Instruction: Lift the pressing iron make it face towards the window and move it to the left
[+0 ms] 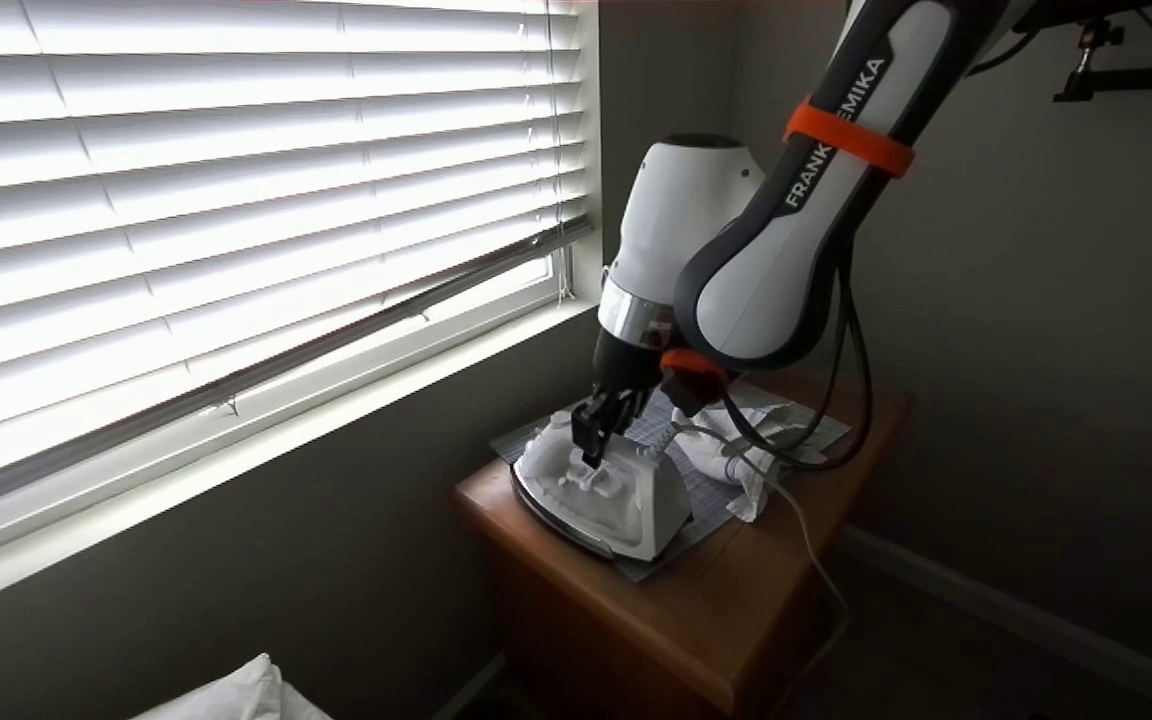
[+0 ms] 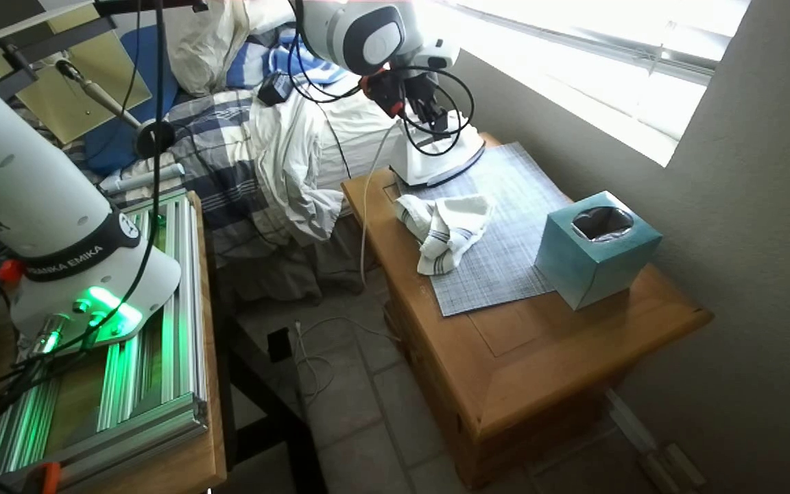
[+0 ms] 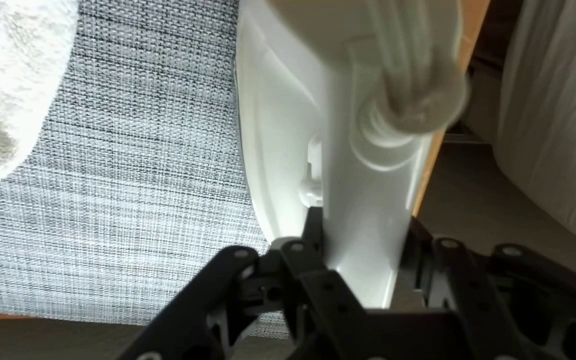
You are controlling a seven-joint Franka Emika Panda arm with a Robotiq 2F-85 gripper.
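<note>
The gripper (image 3: 365, 220) is grasping the iron (image 1: 601, 490) by its handle (image 3: 360, 200), and the iron is seemingly resting at the near left of the table (image 1: 716, 590) in an exterior view, its nose (image 1: 533, 462) pointing toward the window (image 1: 386, 352). The turn and the leftward move are thus looking mostly done, with only final settling and letting go seemingly remaining. "FRANKA EMIKA" is showing on the arm (image 1: 766, 290), partly covered by a band (image 1: 848, 138), and again on the base (image 2: 110, 274), while no lettering is showing legibly on the iron.
</note>
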